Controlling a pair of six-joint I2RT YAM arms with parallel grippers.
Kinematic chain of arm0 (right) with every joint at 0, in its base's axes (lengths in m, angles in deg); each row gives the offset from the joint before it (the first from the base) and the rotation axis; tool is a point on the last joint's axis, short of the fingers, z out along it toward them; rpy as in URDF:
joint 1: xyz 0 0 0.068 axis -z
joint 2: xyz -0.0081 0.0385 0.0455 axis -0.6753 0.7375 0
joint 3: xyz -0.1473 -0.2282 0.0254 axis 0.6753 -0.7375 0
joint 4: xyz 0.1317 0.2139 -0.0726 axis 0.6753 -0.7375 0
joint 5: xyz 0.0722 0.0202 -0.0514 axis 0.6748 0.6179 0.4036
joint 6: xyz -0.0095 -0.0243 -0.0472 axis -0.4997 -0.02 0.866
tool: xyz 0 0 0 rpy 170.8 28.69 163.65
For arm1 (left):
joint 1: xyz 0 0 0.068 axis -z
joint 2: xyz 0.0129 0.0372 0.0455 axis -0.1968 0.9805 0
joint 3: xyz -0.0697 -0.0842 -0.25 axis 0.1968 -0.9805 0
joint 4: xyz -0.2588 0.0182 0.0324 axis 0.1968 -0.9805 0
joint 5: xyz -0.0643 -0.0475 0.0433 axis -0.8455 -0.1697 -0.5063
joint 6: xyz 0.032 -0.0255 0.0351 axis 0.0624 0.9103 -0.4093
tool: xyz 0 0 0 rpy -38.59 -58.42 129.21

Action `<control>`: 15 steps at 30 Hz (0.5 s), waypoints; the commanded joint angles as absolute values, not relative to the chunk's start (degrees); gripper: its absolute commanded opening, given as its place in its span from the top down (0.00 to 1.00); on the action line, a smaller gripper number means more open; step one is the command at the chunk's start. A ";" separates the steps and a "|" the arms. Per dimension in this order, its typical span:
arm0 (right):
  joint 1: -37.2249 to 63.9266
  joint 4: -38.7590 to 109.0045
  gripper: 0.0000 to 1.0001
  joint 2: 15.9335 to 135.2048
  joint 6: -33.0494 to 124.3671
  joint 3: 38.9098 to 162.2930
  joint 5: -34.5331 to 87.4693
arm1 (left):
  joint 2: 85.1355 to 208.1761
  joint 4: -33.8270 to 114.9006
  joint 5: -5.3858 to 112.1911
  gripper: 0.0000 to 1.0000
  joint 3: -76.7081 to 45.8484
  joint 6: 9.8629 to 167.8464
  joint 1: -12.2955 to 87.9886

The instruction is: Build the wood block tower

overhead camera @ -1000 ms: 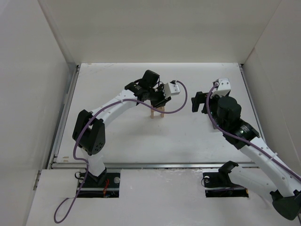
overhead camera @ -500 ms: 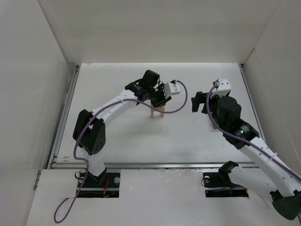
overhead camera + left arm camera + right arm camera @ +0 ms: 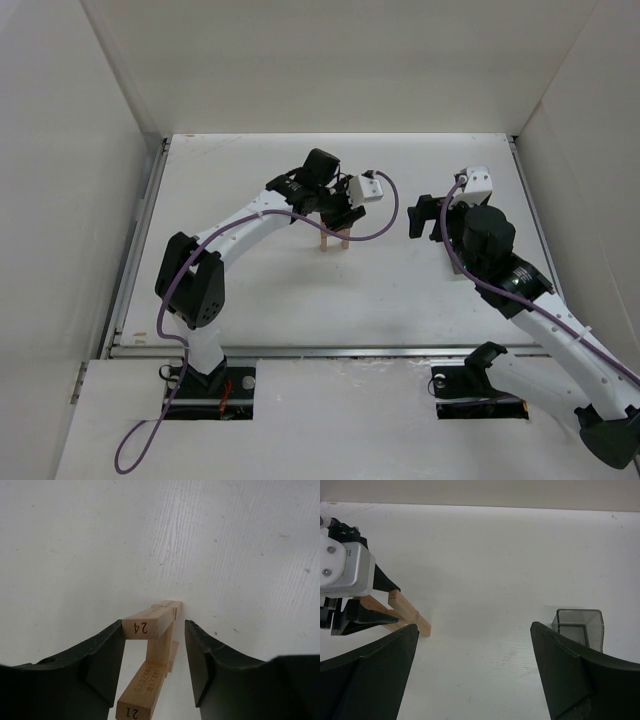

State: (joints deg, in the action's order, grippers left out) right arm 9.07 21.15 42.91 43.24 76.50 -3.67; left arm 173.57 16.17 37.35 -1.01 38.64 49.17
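— When sizing up from biggest down, starting where?
— With white table (image 3: 250,290). Then right gripper (image 3: 473,627): spread wide, gripping nothing, well apart from wood block tower (image 3: 159,652).
— And left gripper (image 3: 338,218)?
— Parted too, straddling top plank (image 3: 147,623) marked 24.
— Containers?
— Grey bin (image 3: 577,622) just ahead of right gripper's finger; upright, open-topped, floor showing through.

We see the wood block tower (image 3: 159,647) standing upright: thin, light tan planks crossed, their ends stamped 24 and 21.
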 commanded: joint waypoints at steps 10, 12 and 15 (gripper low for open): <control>9.34 23.24 0.01 42.04 43.68 76.30 -3.85 | 172.77 15.93 36.53 0.46 -1.73 37.82 49.32; 9.34 23.24 0.01 42.04 44.21 76.82 -3.85 | 172.76 15.93 36.53 0.46 -1.73 37.81 49.32; 9.34 23.24 0.01 42.04 44.21 76.82 -3.85 | 172.76 16.46 36.53 0.46 -1.73 37.81 48.79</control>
State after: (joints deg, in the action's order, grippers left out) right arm 9.07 21.15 42.91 43.50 76.50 -3.67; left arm 173.57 16.08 37.37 -1.01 38.51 49.13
